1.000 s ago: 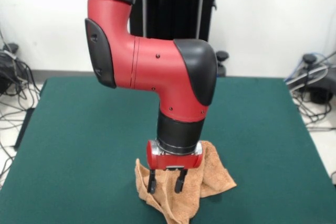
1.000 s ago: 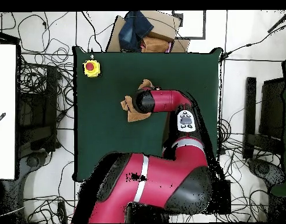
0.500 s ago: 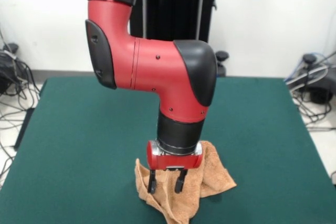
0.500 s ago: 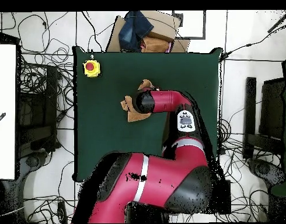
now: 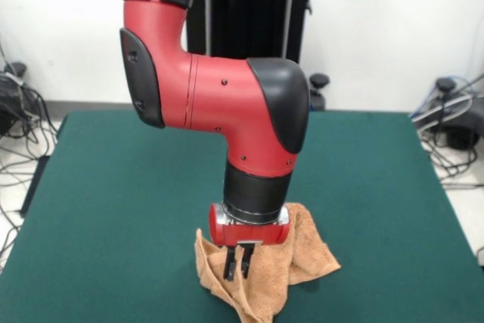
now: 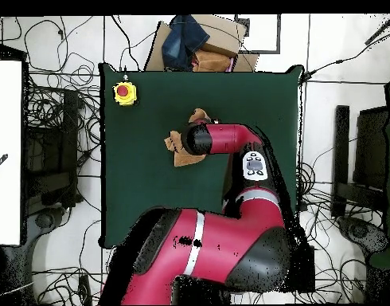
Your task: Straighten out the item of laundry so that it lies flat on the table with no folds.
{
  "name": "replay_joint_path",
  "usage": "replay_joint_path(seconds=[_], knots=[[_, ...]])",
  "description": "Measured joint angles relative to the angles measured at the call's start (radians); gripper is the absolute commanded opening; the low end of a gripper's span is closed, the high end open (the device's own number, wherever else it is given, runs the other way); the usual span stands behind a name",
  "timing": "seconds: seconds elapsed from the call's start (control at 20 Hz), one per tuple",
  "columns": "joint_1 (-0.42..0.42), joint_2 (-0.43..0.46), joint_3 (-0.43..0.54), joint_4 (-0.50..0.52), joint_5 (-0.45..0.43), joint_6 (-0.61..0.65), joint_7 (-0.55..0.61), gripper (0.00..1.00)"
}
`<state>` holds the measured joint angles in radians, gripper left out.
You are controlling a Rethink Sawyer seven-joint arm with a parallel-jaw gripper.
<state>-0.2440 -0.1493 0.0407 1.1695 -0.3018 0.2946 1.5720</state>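
Observation:
The item of laundry point(image 5: 302, 255), an orange-tan towel, lies crumpled in a heap near the front edge of the dark green table point(image 5: 113, 187). My gripper point(image 5: 237, 264) points straight down onto the heap's left part. Its two black fingers are drawn close together, pinching a fold of the cloth. In the overhead view only parts of the towel point(image 6: 176, 149) stick out from under the arm's wrist, which hides the gripper.
A yellow box with a red button point(image 6: 124, 92) sits on the table's corner. A cardboard box with blue cloth point(image 6: 200, 44) stands just off the table's edge. Cables lie on the floor around the table.
The fingers, apart over the towel in the earlier frames, have come together on the cloth. The arm shifted very slightly; the towel's shape is unchanged.

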Motion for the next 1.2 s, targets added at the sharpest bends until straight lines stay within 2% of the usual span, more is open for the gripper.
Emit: replay_joint_path(seconds=[0.75, 0.9, 1.2], knots=[[-0.003, -0.009, 0.0, 0.012, 0.0, -0.012, 0.0, 0.0], [-0.003, -0.029, 0.0, 0.036, 0.0, -0.012, 0.0, 0.0], [-0.011, -0.122, 0.0, 0.126, 0.0, -0.012, 0.0, 0.0]])
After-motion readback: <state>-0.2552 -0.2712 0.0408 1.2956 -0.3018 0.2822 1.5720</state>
